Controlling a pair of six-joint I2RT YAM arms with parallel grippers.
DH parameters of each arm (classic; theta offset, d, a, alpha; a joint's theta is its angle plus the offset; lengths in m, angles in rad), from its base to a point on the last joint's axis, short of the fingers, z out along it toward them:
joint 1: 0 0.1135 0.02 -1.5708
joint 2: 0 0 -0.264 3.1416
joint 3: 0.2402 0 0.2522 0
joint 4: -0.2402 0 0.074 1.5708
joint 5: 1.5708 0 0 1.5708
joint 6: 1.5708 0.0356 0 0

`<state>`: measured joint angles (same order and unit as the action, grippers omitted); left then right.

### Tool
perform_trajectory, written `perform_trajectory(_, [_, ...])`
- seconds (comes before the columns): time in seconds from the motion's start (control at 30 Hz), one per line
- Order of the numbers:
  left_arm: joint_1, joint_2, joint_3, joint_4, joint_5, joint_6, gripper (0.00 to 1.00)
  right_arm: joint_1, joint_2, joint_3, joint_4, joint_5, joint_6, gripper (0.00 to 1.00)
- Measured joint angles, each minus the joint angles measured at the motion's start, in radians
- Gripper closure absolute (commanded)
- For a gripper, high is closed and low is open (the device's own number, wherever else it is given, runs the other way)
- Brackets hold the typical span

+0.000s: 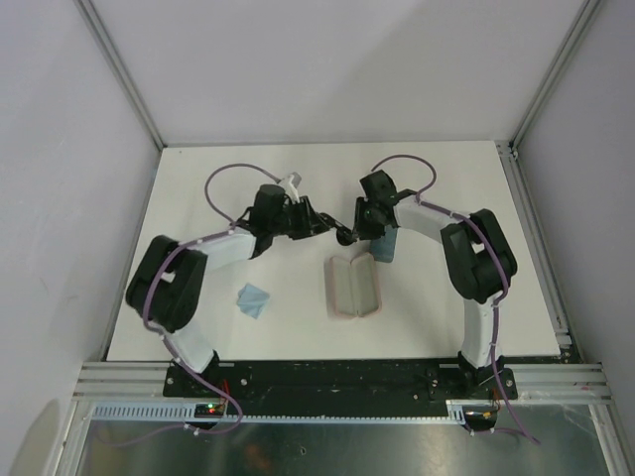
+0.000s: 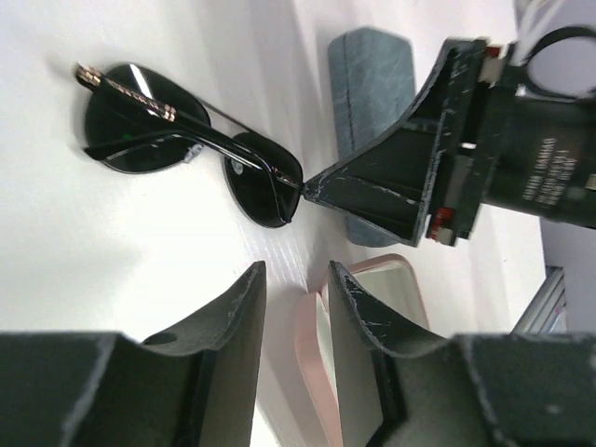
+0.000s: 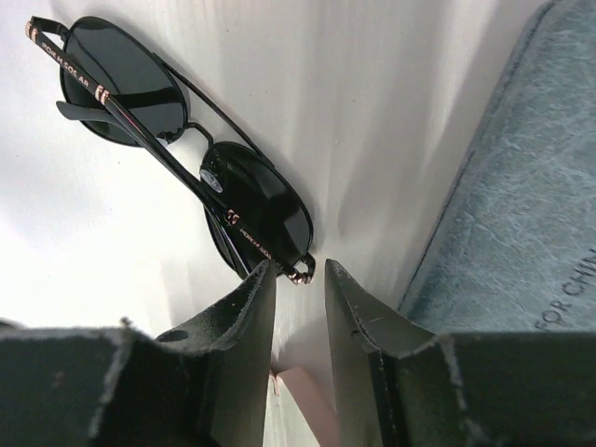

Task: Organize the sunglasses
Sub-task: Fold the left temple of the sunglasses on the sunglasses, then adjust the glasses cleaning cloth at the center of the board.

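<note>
The black wire-framed sunglasses (image 2: pixel 186 140) lie folded on the white table, lenses dark, arms with gold bands. In the right wrist view the sunglasses (image 3: pixel 186 140) lie just ahead of my right gripper (image 3: pixel 300 270). Its jaws stand slightly apart and the frame's hinge end rests at the left fingertip (image 3: pixel 265 279), not clamped. My left gripper (image 2: pixel 293 279) is open and empty, hovering short of the glasses. It faces the right gripper (image 2: pixel 312 183), whose tip touches the frame's corner. From above, the two grippers (image 1: pixel 325 226) (image 1: pixel 347 235) meet at mid-table and mostly hide the glasses.
An open pink case (image 1: pixel 354 288) lies just in front of the grippers, its rim visible under the left fingers (image 2: pixel 321 372). A blue-grey case (image 1: pixel 385 245) (image 3: pixel 521 205) lies by the right gripper. A light-blue cloth (image 1: pixel 253 299) sits near left. Something white (image 1: pixel 291 183) shows behind the left wrist.
</note>
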<state>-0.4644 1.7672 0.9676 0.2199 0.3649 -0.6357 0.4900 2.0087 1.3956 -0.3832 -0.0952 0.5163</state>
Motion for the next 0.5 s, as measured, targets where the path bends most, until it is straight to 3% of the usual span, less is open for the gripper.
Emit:
perform_trajectory(0.17, [0.064, -0.175, -0.055, -0.040, 0.010, 0.033, 0.62, 0.005, -0.032, 0.002, -0.040, 0.038, -0.025, 0.65])
perform_trajectory(0.5, [0.155, -0.577, -0.219, -0.183, -0.019, 0.097, 0.32, 0.124, -0.107, 0.058, -0.095, 0.132, -0.124, 0.58])
